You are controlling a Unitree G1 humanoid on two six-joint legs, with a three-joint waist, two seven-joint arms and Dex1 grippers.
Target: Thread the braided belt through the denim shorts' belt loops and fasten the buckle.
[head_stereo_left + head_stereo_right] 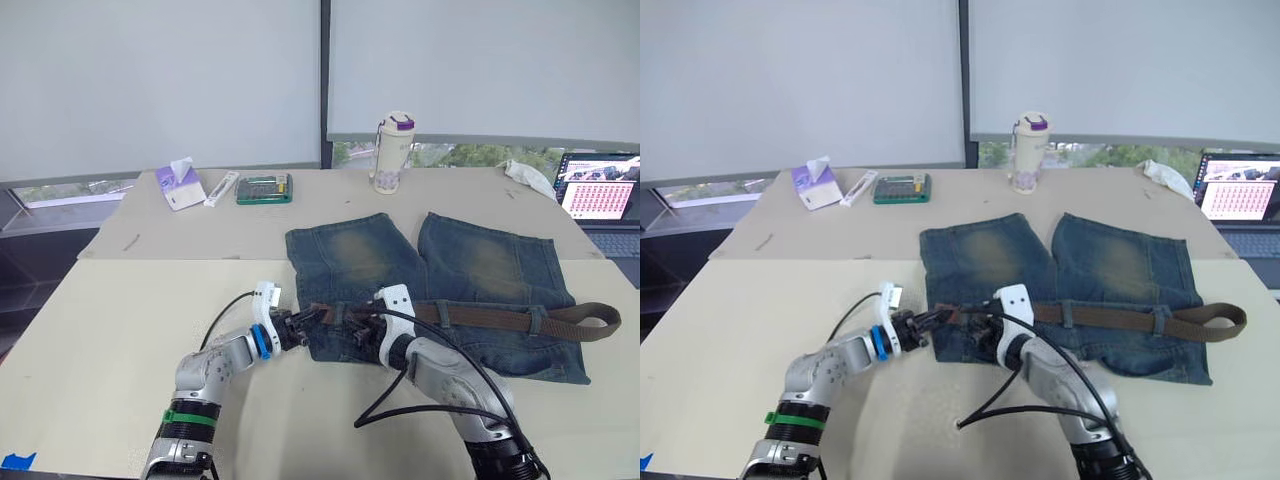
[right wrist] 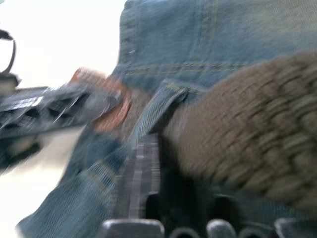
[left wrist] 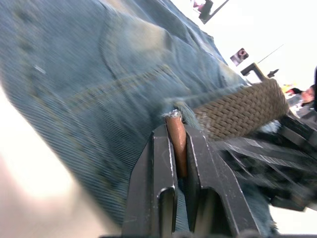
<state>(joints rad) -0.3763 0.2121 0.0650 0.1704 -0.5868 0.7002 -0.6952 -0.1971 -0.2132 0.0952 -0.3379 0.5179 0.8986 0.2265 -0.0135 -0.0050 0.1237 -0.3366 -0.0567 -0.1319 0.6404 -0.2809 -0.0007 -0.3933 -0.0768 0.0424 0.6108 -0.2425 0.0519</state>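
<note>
Left gripper point(image 1: 312, 318), at lower centre of the frame, is pinching the braided belt point(image 1: 480, 317) by its leather tip, likely drawing it out past a belt loop point(image 2: 157, 106). Right gripper point(image 1: 352, 322), just beside it, is pressing at the waistband of the denim shorts point(image 1: 440, 270) on the surface point(image 1: 110, 320), probably steadying the cloth; it is slightly open, but I cannot tell whether its opening is changing.

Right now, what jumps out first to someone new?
The denim shorts lie flat mid-table with the braided belt run along the waistband, its far end looping off the shorts' right edge. Both grippers meet at the waistband's left corner, the left gripper shut on the belt's leather tip.
</note>
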